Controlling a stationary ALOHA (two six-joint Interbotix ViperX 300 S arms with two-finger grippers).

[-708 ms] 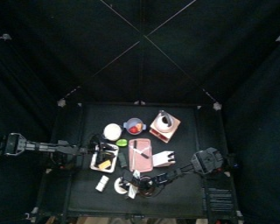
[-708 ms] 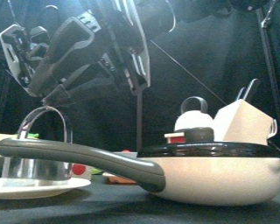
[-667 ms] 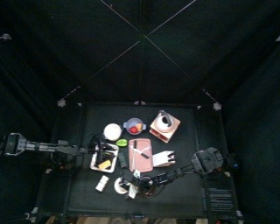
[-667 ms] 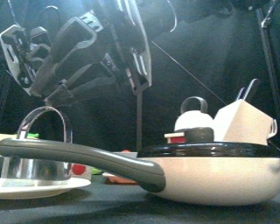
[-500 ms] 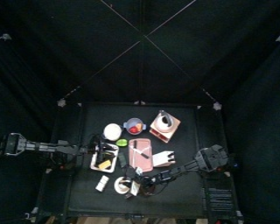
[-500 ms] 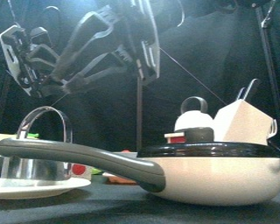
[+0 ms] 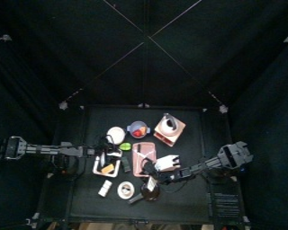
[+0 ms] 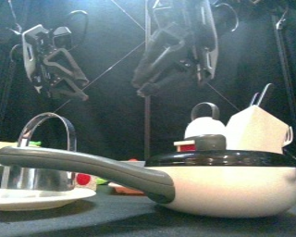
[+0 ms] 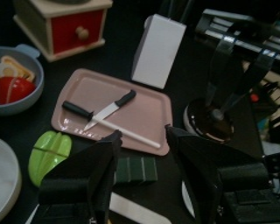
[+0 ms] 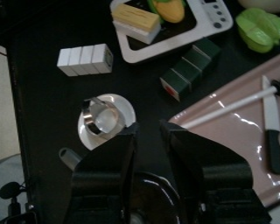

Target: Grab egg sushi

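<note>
The egg sushi [image 10: 136, 17], a pale yellow slab over white, lies on a small white tray [image 10: 189, 33] next to a green piece. In the top view it [image 7: 107, 167] is a yellowish spot on that tray [image 7: 108, 157], left of the pink board [image 7: 144, 160]. My left gripper [image 7: 94, 162] hangs over the tray's back edge, jaws wide open and empty [image 9: 149, 157]. The left wrist view does not show the sushi. My right gripper [image 7: 173, 176] hangs over the board's front part, its jaws [image 10: 152, 140] a little apart with nothing between them.
A knife [image 9: 108, 112] lies on the pink board, with a white box [image 9: 164, 39] to the right of it. A green star fruit, dark green block [image 10: 189, 68], plain white block [image 10: 84, 59] and saucer with a metal cup [image 10: 105, 118] lie nearby. A saucepan [image 8: 225, 180] stands at the front edge.
My right arm has pulled back to the right, away from the table's front middle. The left arm has barely shifted and stays open.
</note>
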